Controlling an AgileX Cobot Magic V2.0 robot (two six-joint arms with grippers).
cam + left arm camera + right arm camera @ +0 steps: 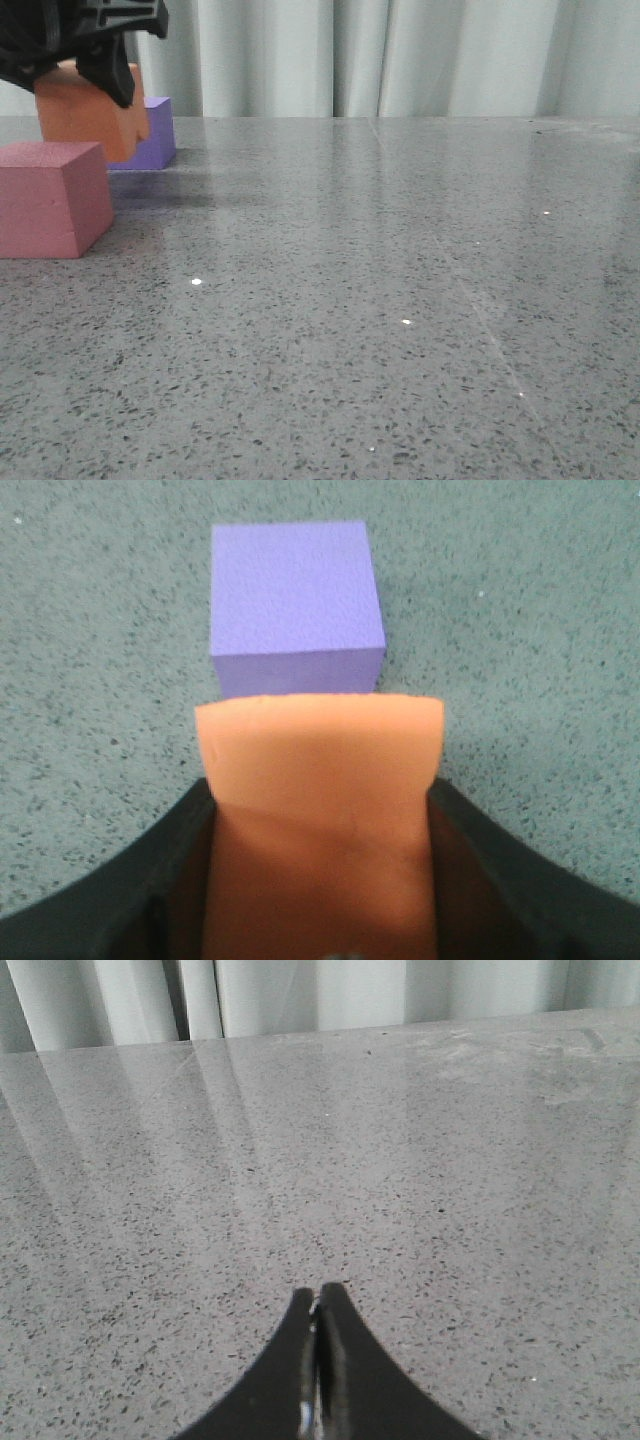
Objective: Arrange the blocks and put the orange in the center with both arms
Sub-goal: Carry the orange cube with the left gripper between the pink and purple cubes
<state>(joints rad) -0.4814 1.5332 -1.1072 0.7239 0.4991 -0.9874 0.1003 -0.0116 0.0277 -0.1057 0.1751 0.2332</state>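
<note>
My left gripper (95, 85) is shut on the orange cube (85, 118) and holds it above the table at the far left. In the left wrist view the orange cube (320, 810) fills the space between the two black fingers (150, 880). The purple cube (157, 135) rests on the table just behind the orange one; it also shows in the left wrist view (295, 600). The pink-red cube (50, 198) rests on the table in front, at the left edge. My right gripper (317, 1295) is shut and empty over bare table; it is out of the front view.
The grey speckled table (380, 300) stretches to the right of the cubes. A pale curtain (400, 55) hangs behind the table's far edge.
</note>
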